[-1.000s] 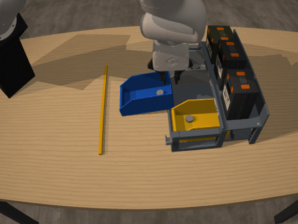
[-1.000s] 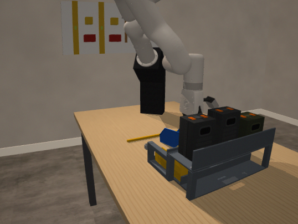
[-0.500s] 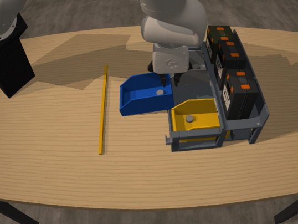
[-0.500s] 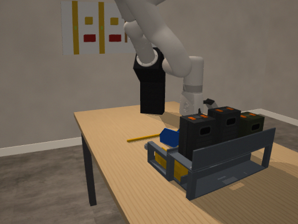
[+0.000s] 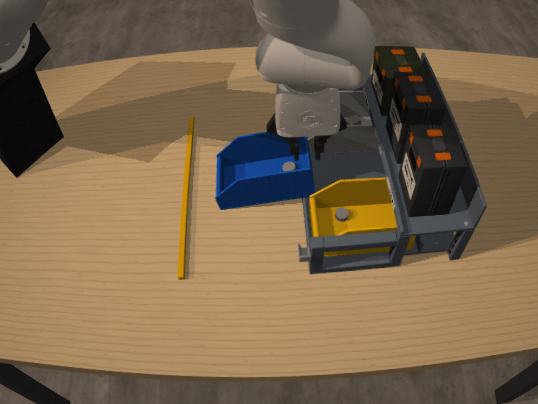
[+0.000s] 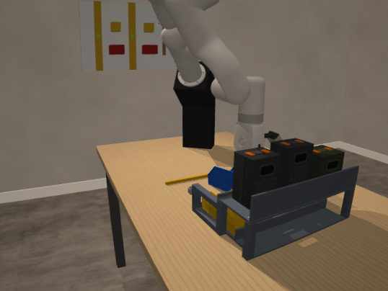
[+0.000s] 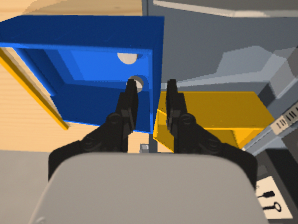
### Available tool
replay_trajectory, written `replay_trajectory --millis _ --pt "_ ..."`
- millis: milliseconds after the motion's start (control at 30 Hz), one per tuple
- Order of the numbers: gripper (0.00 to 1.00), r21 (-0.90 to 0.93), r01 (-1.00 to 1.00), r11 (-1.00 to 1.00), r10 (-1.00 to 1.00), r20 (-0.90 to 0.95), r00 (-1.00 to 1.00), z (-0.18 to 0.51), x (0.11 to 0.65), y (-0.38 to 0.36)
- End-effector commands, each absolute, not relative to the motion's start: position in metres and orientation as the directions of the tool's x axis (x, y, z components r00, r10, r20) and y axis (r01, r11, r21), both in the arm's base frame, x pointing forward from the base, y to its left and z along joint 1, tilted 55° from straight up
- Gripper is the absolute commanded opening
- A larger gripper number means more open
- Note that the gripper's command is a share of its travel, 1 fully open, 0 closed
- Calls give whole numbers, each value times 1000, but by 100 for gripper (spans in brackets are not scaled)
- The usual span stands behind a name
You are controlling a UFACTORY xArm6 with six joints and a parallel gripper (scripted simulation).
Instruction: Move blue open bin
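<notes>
The blue open bin (image 5: 250, 190) (image 6: 220, 178) (image 7: 75, 30) sits just left of the grey shelf (image 5: 350, 257) (image 6: 299, 194), open front facing left, its back end at the shelf's edge. A grey disc part (image 5: 289, 166) (image 7: 127, 58) lies inside near the back wall. My gripper (image 5: 306, 147) (image 7: 151, 90) is down over the bin's back wall. One finger is inside the bin and one is outside. The fingers stand partly open around the wall and do not pinch it. In the exterior view the fingers are hidden behind the black boxes.
A yellow bin (image 5: 355, 220) (image 7: 215, 107) (image 6: 234, 220) with a grey disc (image 5: 342, 214) sits in the shelf beside the blue one. Three black boxes (image 5: 435, 165) (image 6: 256, 173) stand on the shelf's upper level. A thin yellow strip (image 5: 185, 200) (image 6: 185, 178) lies on the table to the left. A black block (image 5: 22, 115) (image 6: 198, 119) stands far left.
</notes>
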State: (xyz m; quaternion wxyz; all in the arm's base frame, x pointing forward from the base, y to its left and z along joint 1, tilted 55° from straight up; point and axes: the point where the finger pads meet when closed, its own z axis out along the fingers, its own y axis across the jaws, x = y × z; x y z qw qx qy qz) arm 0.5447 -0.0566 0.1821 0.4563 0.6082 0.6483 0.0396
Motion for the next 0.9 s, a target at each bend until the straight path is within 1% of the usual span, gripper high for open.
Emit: replay_trajectory --millis 0,33,67,867 --pt "33 608 751 258 825 -543 156 183 545 -56" --pt "33 608 751 258 825 -543 156 183 545 -56" --pt "0 608 751 258 825 -543 156 183 545 -56" --pt "0 608 751 258 825 -543 156 183 545 -56"
